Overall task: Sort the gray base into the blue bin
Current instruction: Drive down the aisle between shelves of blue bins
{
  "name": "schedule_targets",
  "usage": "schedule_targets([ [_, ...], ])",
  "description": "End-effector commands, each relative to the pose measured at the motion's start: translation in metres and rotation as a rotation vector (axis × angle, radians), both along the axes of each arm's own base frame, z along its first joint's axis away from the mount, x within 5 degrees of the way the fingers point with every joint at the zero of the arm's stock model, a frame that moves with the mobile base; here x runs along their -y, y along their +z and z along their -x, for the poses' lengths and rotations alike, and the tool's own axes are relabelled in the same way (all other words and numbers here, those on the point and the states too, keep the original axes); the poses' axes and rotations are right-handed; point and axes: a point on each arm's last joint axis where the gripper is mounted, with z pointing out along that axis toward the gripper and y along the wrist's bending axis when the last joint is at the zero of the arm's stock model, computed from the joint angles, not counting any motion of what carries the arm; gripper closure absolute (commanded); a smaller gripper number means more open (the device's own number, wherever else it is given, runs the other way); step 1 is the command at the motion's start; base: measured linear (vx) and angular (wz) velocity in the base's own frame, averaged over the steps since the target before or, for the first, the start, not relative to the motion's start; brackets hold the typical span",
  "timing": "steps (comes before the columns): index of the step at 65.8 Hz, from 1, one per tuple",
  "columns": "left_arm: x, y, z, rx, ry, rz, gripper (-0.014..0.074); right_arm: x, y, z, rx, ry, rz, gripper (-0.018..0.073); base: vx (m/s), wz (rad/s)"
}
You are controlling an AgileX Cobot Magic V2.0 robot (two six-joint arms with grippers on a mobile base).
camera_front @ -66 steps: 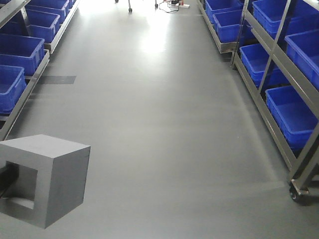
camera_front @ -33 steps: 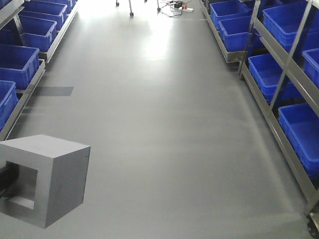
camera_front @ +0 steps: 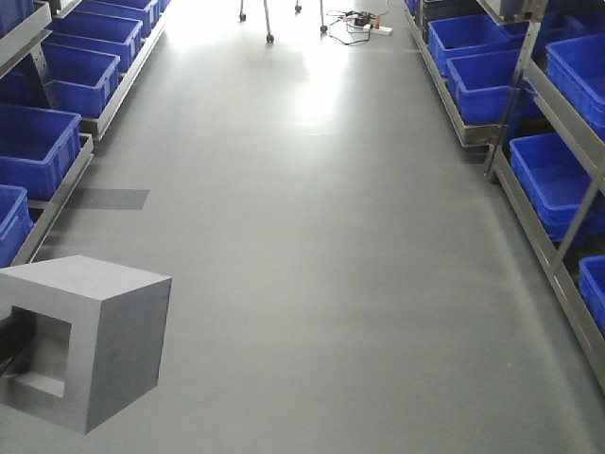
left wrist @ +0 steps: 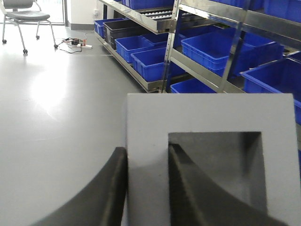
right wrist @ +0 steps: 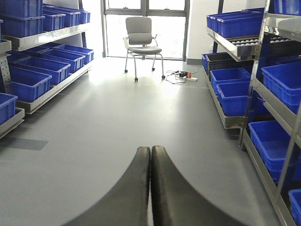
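While the gray base (camera_front: pixel 95 331) hangs over the floor (camera_front: pixel 331 265) at the lower left of the front view, recess toward the camera, the left gripper (left wrist: pixel 146 153) pinches one wall of it. One finger (left wrist: pixel 106 193) sits outside, the other inside the recess. Right gripper (right wrist: pixel 150 153): fingers pressed together, nothing between them. Racks (camera_front: pixel 553 270) line both sides of the aisle. A blue bin (camera_front: pixel 38 142) sits on the left rack, with many like it on both sides. Base well apart from all. Office chair (right wrist: pixel 141 35) at far end.
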Motion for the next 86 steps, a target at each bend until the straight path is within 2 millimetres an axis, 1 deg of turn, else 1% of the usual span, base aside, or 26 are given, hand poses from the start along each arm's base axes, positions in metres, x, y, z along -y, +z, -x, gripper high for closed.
schedule_targets([
  [1,0.0008,0.0198,-0.0007,0.116,-0.002,0.073,0.0602,-0.0001,0.003,0.0002,0.076,0.002,0.011,0.0568,0.43,0.07],
  [86,0.0008,0.0198,-0.0007,0.116,-0.002,0.073,0.0602,-0.0001,0.003,0.0002,0.076,0.002,0.011,0.0568,0.43,-0.01],
])
